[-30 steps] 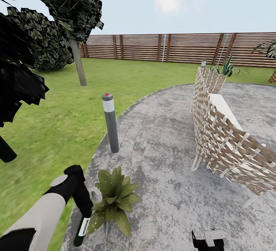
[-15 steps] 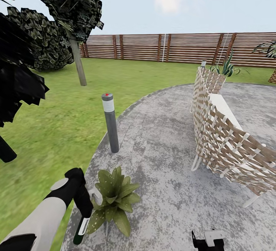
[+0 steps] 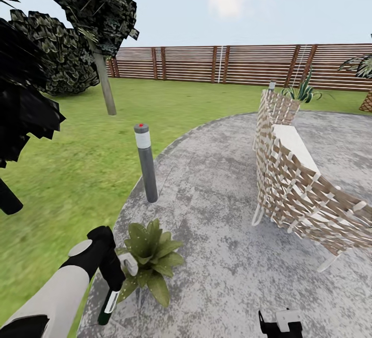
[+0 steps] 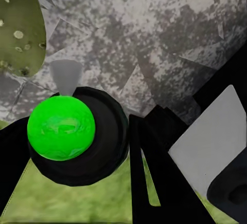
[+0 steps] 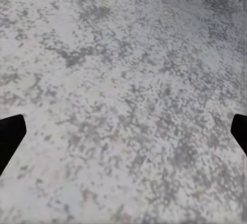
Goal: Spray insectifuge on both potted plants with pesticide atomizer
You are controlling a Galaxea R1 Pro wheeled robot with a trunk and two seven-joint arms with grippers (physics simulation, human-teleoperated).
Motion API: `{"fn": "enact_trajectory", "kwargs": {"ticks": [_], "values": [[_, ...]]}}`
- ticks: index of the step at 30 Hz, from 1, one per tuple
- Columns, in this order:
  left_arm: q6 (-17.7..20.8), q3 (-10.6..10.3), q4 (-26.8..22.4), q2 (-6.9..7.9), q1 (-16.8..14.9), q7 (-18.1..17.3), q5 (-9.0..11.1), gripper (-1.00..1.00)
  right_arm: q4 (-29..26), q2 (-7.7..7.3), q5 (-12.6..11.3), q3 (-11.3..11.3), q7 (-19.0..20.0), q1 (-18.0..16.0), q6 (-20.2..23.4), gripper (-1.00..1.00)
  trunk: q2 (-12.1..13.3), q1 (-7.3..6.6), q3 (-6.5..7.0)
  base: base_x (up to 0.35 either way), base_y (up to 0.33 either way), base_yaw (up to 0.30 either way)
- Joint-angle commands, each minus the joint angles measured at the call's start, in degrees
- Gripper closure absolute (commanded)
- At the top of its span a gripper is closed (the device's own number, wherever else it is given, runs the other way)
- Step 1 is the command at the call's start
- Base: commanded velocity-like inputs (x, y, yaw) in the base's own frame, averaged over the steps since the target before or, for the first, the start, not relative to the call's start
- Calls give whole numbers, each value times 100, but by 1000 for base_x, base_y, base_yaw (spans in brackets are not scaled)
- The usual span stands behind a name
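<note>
You had the left gripper (image 3: 114, 282) jaws pinching the pesticide atomizer (image 3: 109, 299) beside the near potted plant (image 3: 150, 253); spraying came next, right jaws spread.

Dark-green pesticide atomizer (image 3: 109, 302) hangs upright, spray head beside a speckled potted plant (image 3: 149, 258) at the patio edge.

Potted plant (image 3: 150, 255) on patio (image 3: 222, 255) edge; bollard lamp (image 3: 145, 163) behind; lawn (image 3: 62, 173) left.
</note>
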Motion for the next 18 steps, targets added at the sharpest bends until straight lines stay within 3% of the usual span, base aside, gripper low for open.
{"fn": "enact_trajectory", "kwargs": {"ticks": [1,2,5,6,11,13,18], "values": [[61,38,23,-4,-3,19,-43,100,6,-1,62,-20,-43,-5,-17,-100,-2,-1,-5,-2,-2,0],[61,79,40,-3,0,45,-43,100,4,-1,58,-20,-45,-5,-17,-100,-2,-1,-5,-1,-1,0],[61,456,64,-3,5,140,-43,100,1,3,54,-20,-44,-5,-17,-100,-2,-1,-5,0,0,0],[54,714,79,-9,8,555,-40,100,9,14,53,-20,-41,-5,-17,-100,-2,-1,-5,0,0,0],[46,729,272,-243,116,850,-50,100,10,9,54,-20,-43,-5,-17,-100,-2,-1,-5,0,0,20],[45,728,323,-357,126,1168,-44,100,10,12,53,-20,-44,-5,-17,-100,-2,-1,-5,0,0,202],[46,751,336,-379,129,1298,-38,100,10,9,54,-20,-44,-5,-17,-100,-2,-1,-5,0,0,265]]}}
